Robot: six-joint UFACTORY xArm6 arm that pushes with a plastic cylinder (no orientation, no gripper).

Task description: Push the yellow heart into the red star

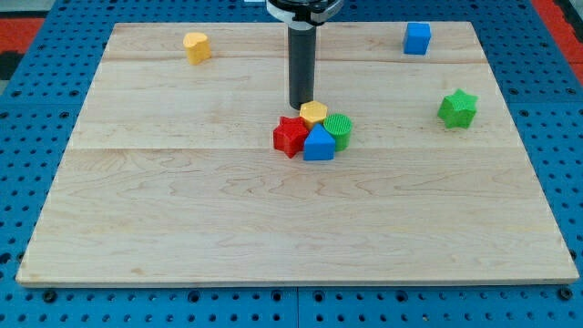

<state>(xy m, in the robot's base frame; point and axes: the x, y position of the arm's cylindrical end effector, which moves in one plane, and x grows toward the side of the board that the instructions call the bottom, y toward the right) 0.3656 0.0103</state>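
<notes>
Wood grain is running across the table [182, 210], a pale board sitting on a blue pegboard surface [27, 109]. As for my end effector, it is only a straight dark rod with nothing that opens or closes, and it is gripping nothing. It is coming down from the upper centre of the frame, and my tip [301, 106] is resting just above and slightly left of a tight cluster of four blocks near the middle of the frame.

In that cluster, the yellow hexagon [313, 113] is sitting at the top, right beside my tip; whether the two are actually touching I cannot tell. The red star [290, 136] is lying at the cluster's left, just below and left of the hexagon, and the two are looking pressed together. A blue block [319, 144] is sitting at the bottom, touching the star's right side, and a green round ribbed block [340, 129] is closing the cluster on the right.

Well apart from these, a second yellow block [196, 46] is lying in the upper left of the frame, a blue cube [417, 37] in the upper right, and a green star [457, 108] at the right.
</notes>
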